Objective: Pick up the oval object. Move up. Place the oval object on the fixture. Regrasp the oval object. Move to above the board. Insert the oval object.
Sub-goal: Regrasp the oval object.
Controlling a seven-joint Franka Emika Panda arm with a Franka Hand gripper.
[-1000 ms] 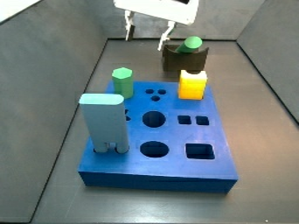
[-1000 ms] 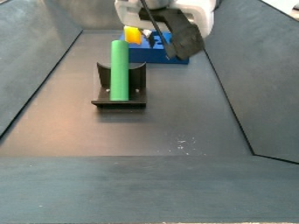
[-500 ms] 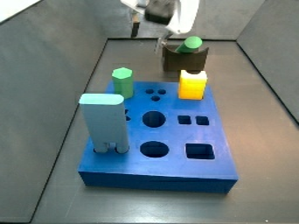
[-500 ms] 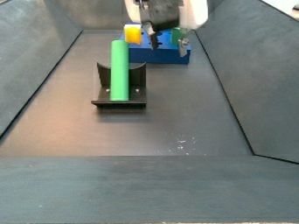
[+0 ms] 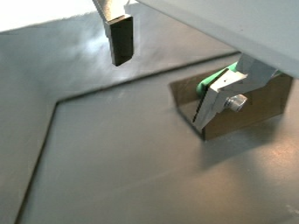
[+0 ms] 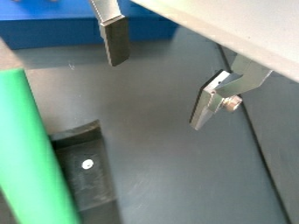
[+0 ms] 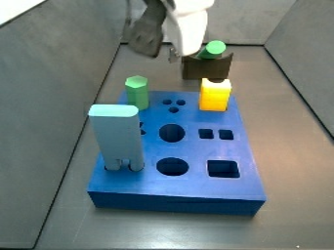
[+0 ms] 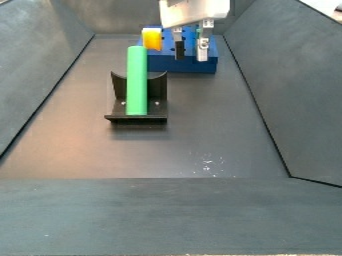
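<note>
The oval object (image 8: 135,78) leans in the fixture (image 8: 138,104) at center left in a side view (smooth, light green); its length is hidden elsewhere. The gripper (image 8: 190,42) hangs beside the fixture, jaws spread, empty.

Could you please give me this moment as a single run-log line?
phase: regrasp pending | gripper: open, empty, beside fixture | oval object: leaning on fixture | board: oval not inserted

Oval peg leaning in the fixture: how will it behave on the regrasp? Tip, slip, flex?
Likely stiff: the oval object leans in the fixture, no sag. Tall and slim, leaning, so a sideways nudge could tip it. Its smooth surface may slip between the pads. The gripper hangs open and empty beside the fixture.
</note>
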